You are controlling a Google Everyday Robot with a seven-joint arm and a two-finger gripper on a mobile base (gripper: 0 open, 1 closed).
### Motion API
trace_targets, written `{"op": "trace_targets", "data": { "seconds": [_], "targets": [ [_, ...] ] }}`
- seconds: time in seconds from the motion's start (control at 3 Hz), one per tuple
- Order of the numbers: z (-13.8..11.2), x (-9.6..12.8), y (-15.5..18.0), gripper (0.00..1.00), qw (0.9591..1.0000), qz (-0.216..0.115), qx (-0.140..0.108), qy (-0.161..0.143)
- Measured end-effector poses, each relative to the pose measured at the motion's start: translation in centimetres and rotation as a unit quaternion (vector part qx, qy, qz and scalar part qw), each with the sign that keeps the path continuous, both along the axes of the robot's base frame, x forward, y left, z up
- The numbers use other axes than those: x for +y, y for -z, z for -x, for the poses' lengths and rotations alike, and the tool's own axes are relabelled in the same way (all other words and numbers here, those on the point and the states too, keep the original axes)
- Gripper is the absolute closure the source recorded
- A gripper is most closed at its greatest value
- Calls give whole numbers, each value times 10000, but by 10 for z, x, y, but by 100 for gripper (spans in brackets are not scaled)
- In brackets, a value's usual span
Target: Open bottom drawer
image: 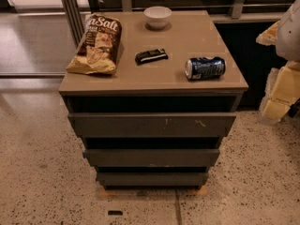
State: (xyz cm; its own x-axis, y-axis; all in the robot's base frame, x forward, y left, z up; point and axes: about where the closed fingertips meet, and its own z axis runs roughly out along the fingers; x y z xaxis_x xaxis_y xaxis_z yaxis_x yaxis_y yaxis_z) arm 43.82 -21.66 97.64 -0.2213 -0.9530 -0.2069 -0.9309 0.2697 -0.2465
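Note:
The bottom drawer is the lowest and narrowest of three flat, handleless grey-brown fronts on a small cabinet in the middle of the camera view. Its front sits just above the floor, under the mid-width front and the widest front, which has pale scratch marks. Dark gaps show above each front. My gripper shows as pale yellow parts under a white arm piece at the right edge, beside the cabinet's right side above top-drawer height, well apart from the bottom drawer.
On the cabinet top lie a chip bag at the left, a white bowl at the back, a small dark wrapper and a blue can on its side. Speckled floor surrounds the cabinet.

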Motion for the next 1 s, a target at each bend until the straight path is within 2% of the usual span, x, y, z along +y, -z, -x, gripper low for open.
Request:
{"op": "trace_targets", "data": {
  "seconds": [0.33,0.67,1.0],
  "targets": [
    [0,0,0,0,10000,0,0,0],
    [0,1,-1,0,9998,37,-169,33],
    [9,-11,44,0,9990,-362,-83,267]
  ]
}}
